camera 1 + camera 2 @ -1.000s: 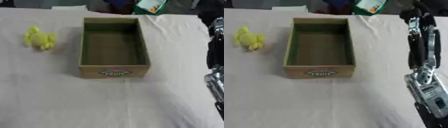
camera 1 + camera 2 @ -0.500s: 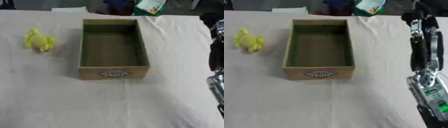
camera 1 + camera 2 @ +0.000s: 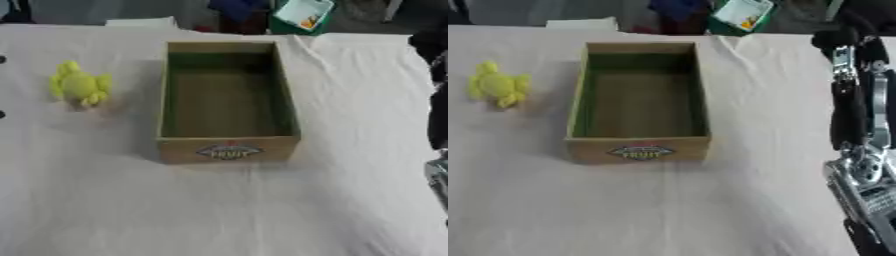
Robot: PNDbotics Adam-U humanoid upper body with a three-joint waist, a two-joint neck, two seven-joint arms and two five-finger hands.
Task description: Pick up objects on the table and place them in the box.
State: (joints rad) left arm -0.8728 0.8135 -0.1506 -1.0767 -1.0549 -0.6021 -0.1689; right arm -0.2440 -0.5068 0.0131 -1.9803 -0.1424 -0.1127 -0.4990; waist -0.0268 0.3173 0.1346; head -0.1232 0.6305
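A yellow soft toy (image 3: pixel 80 85) lies on the white cloth, left of the box and apart from it. The open cardboard box (image 3: pixel 227 149), green inside and with a label on its near wall, stands in the middle with nothing in it. My right hand (image 3: pixel 861 115) shows along the right edge, fingers pointing up and straight, holding nothing and well clear of the box. My left hand's fingertips just show at the left edge of the left eye view.
A white cloth (image 3: pixel 219 210) covers the table. A green-and-white package (image 3: pixel 744 14) sits past the far edge behind the box, beside dark shapes. Bare cloth stretches in front of the box and around the toy.
The whole picture has shifted slightly, so the camera moved. The toy, the box and my right hand keep their places.
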